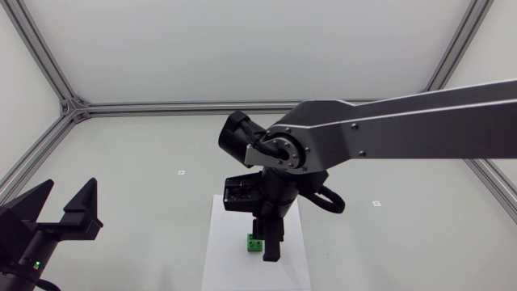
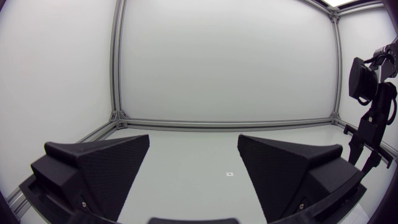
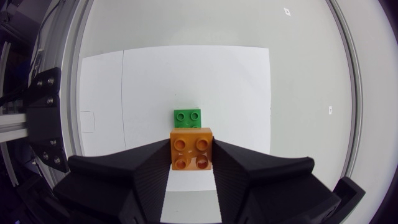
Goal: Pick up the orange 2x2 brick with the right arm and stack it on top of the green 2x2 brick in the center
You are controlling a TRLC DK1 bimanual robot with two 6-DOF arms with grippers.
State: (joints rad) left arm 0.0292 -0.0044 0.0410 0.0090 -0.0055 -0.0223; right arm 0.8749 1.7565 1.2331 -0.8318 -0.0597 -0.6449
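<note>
Clamped between the 2 fingers of our right gripper (image 3: 191, 163), the orange brick (image 3: 191, 148) sits studs up, pressed from both sides, so the fingers stand only 1 brick's width apart. Just ahead of it the green brick (image 3: 188, 117) rests on a white sheet (image 3: 143, 81) on the table (image 3: 311, 74); we cannot tell whether the 2 bricks touch. Our left gripper (image 2: 193, 155), well apart, has its fingers spread wide, gripping nothing.

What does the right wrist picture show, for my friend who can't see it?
The right gripper holds an orange brick between its two black fingers. Just ahead of it, a green brick sits on a white sheet.
</note>
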